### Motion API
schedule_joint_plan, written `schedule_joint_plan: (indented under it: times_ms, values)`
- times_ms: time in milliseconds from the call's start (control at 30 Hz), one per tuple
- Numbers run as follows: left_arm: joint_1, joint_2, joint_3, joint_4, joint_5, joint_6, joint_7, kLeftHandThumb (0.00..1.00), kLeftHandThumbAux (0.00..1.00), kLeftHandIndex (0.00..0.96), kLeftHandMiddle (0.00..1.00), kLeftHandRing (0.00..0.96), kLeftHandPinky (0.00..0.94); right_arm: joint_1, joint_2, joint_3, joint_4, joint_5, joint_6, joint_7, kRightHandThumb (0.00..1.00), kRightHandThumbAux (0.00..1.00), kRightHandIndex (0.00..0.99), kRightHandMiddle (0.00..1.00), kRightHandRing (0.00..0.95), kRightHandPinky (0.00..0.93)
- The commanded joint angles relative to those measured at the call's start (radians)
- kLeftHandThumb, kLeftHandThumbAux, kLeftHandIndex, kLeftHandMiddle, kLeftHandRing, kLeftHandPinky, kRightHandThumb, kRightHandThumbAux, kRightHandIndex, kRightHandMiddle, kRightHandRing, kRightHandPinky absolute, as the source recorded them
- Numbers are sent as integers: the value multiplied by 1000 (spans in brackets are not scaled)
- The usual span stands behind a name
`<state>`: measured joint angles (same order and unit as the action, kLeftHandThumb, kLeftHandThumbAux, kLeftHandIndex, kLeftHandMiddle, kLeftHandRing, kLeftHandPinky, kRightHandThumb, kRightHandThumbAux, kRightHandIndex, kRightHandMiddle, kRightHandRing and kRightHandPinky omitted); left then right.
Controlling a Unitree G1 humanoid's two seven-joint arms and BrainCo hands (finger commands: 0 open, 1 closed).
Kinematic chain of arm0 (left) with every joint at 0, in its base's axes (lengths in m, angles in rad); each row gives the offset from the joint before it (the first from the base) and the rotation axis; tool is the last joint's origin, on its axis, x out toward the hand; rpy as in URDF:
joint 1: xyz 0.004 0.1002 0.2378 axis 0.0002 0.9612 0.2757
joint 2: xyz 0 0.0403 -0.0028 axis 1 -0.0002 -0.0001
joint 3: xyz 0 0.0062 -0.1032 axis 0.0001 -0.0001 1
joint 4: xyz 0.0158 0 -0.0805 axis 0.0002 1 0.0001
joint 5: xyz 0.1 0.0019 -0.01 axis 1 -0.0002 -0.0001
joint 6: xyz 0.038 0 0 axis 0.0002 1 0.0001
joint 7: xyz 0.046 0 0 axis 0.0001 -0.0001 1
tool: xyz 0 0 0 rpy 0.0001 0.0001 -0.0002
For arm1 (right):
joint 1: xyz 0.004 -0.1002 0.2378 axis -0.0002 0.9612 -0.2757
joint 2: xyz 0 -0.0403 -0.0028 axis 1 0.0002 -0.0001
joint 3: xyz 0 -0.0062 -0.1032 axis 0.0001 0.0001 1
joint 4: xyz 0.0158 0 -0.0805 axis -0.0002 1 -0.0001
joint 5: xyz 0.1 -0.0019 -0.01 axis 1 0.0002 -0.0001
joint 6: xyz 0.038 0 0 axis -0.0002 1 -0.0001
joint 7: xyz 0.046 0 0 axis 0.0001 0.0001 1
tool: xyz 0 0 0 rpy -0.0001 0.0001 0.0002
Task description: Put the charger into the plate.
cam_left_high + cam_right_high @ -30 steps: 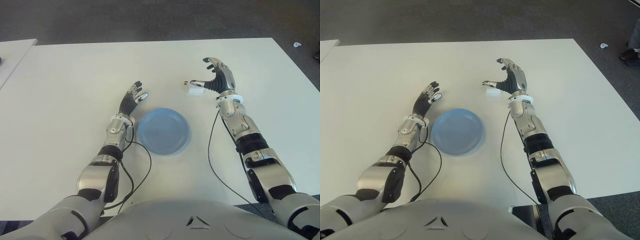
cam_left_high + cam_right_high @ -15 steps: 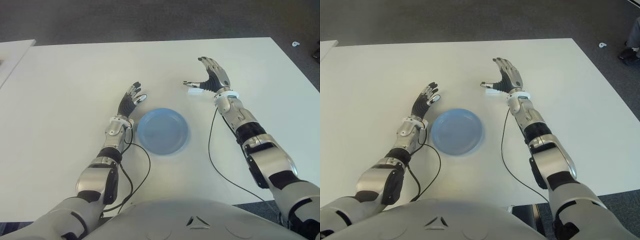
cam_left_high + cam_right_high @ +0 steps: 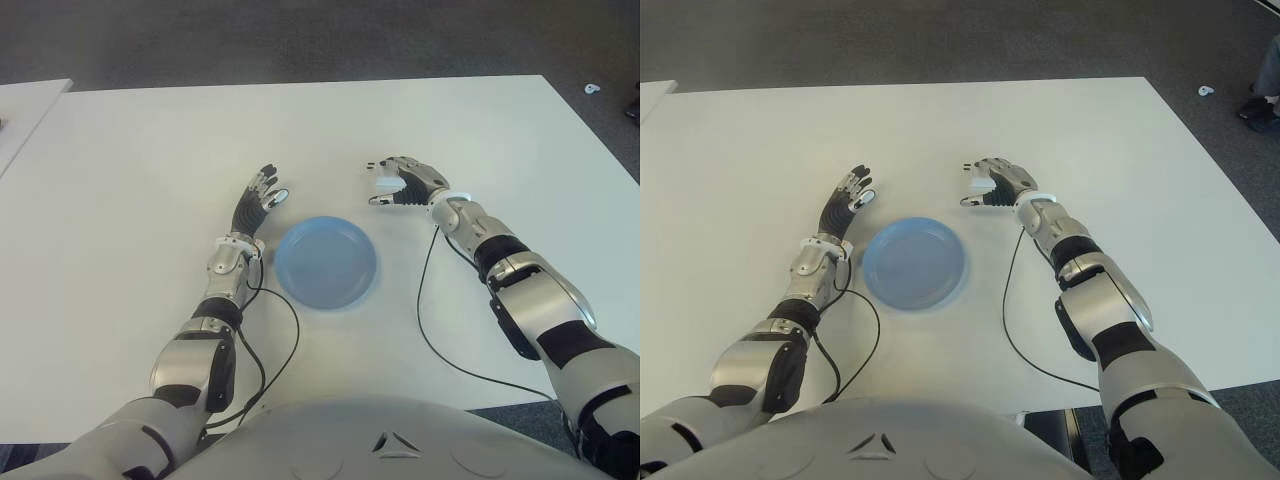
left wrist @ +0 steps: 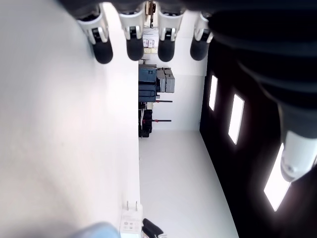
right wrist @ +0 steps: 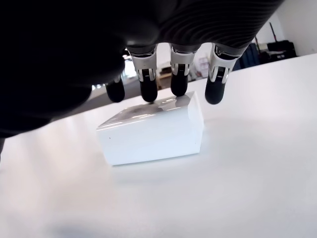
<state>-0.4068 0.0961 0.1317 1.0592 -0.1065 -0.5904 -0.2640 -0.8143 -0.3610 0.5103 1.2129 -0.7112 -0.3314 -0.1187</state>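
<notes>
The white block charger (image 3: 386, 183) lies on the white table (image 3: 130, 180), just beyond the right rim of the round blue plate (image 3: 300, 270). My right hand (image 3: 398, 185) arches over it. In the right wrist view the fingertips (image 5: 148, 91) touch the far top edge of the charger (image 5: 153, 130), which sits flat on the table. The thumb (image 3: 376, 200) hangs on the near side, a little apart from it. My left hand (image 3: 260, 196) shows left of the plate with straight, spread fingers and nothing in it.
Black cables (image 3: 424, 320) run from both wrists across the table toward my body. Another white table's corner (image 3: 25, 105) shows at far left. Dark carpet lies beyond the table's far edge, with a small white object (image 3: 594, 89) on it.
My right hand has dropped from a raised, half-closed pose beside the charger and opened its fingers over it. The charger, plate and left hand have not moved.
</notes>
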Motion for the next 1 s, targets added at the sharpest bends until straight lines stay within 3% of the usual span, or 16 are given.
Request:
schedule_joint_plan:
  times_ms: [33, 533, 1000]
  values:
    - [37, 0, -6, 12, 10, 34, -13, 28, 548, 0, 0, 0, 4, 18, 26, 30, 67, -13, 52, 74, 0, 326, 0, 0, 0, 0]
    - [44, 0, -6, -6, 9, 44, -14, 26, 547, 0, 0, 0, 6, 42, 31, -1, 98, 52, 45, 123, 0, 327, 0, 0, 0, 0]
    - [52, -4, -9, -25, 15, 46, -9, 22, 554, 0, 0, 0, 5, 74, -2, -83, 73, 182, 19, 298, 0, 368, 0, 0, 0, 0]
